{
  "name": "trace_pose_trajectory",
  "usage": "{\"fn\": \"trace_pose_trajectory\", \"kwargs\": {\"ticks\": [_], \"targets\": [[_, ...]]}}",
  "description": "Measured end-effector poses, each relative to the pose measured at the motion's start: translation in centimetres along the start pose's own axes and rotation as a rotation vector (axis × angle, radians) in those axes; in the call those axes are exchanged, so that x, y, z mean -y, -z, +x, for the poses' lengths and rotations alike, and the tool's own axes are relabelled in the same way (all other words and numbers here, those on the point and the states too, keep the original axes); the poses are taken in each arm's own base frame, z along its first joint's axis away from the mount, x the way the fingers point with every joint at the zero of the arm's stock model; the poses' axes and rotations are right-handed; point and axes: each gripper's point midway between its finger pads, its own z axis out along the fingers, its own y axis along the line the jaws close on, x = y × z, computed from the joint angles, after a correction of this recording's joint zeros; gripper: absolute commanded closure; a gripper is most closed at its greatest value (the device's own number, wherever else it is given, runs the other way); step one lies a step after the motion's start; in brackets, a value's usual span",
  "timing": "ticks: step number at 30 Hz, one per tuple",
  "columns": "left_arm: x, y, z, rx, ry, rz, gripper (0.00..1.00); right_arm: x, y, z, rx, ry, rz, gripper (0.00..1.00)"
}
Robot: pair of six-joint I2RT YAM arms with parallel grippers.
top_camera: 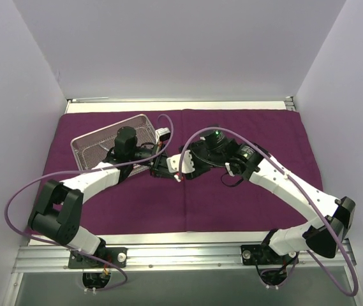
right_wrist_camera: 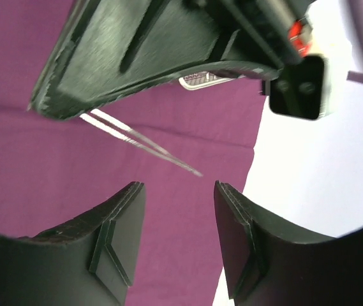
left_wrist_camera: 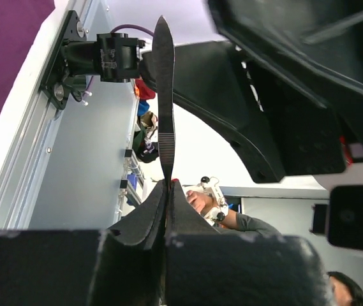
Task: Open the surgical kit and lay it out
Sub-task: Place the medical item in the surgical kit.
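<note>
A dark purple cloth (top_camera: 245, 191) lies opened flat over most of the table (top_camera: 187, 237), with a straight crease running front to back down its middle. A silver wire-mesh tray (top_camera: 92, 148) sits on the cloth at the far left, turned at a slight angle to the table's edges. In the top view I cannot tell whether anything lies inside it, as the left arm (top_camera: 98, 175) crosses its near side.

Both arms reach inward and meet over the crease, just right of the tray. The left fingers (left_wrist_camera: 140, 220) are pressed together, pinching a slim pair of metal tweezers (left_wrist_camera: 162, 95) by one end. The rest of the tweezers sticks straight out past the fingertips, and a ribbed grip section shows partway along them. The tweezers are held in the air above the cloth, not resting on it.

The right arm (top_camera: 296, 191) comes in from the other side. The right fingers (right_wrist_camera: 114, 229) are spread apart with nothing between them. In the right wrist view the joined end of the tweezers slants across the purple cloth just beyond the gap, close to the fingertips but not touching them. A small part of the tray's mesh shows behind the left arm's black wrist in that view.
</note>
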Motion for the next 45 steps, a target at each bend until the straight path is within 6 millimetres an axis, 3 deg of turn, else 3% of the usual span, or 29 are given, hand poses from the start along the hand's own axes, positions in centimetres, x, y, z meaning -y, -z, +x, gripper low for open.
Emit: {"fn": "trace_pose_trajectory", "kwargs": {"ticks": [18,27,30,32,36,37,38,39,41,42,43,45], "targets": [[0.4,-1.0,1.3,-0.041,-0.016,0.004,0.98,-1.3,-0.2,0.0,-0.002,0.037,-0.036,0.56],[0.0,-1.4,1.6,-0.062,0.005,0.0,0.98,-2.4,-0.6,-0.2,-0.002,0.078,-0.085,0.81],[-0.2,-1.4,1.7,-0.076,0.015,0.001,0.98,-2.9,-0.5,0.1,-0.014,0.097,-0.109,1.0],[-0.2,-1.2,1.8,-0.08,0.026,0.0,0.97,-4.0,-0.3,0.6,-0.032,0.107,-0.151,1.0],[-0.6,-1.1,1.8,-0.085,0.049,-0.005,0.75,-4.7,-0.5,0.9,-0.039,0.115,-0.175,1.0],[-0.6,-1.1,1.8,-0.085,0.048,-0.006,0.6,-5.0,-0.5,1.0,-0.04,0.112,-0.182,1.0],[-0.6,-1.2,1.7,-0.081,0.042,-0.008,0.53,-5.1,-0.6,1.0,-0.04,0.105,-0.183,1.0],[-0.6,-1.2,1.5,-0.078,0.038,-0.01,0.34,-5.1,-0.7,1.0,-0.038,0.097,-0.177,1.0],[-0.6,-1.0,1.2,-0.068,0.025,-0.016,0.21,-4.8,-0.9,0.8,-0.032,0.081,-0.158,1.0],[-0.7,-0.8,0.8,-0.056,0.025,-0.023,0.02,-4.7,-0.9,0.8,-0.03,0.072,-0.15,1.0],[-0.8,-0.3,0.2,-0.034,0.021,-0.031,0.06,-4.6,-0.9,0.8,-0.028,0.062,-0.143,1.0],[-1.1,1.4,-1.5,0.037,0.015,-0.063,0.06,-4.8,-0.9,1.2,-0.033,0.03,-0.134,1.0]]}}
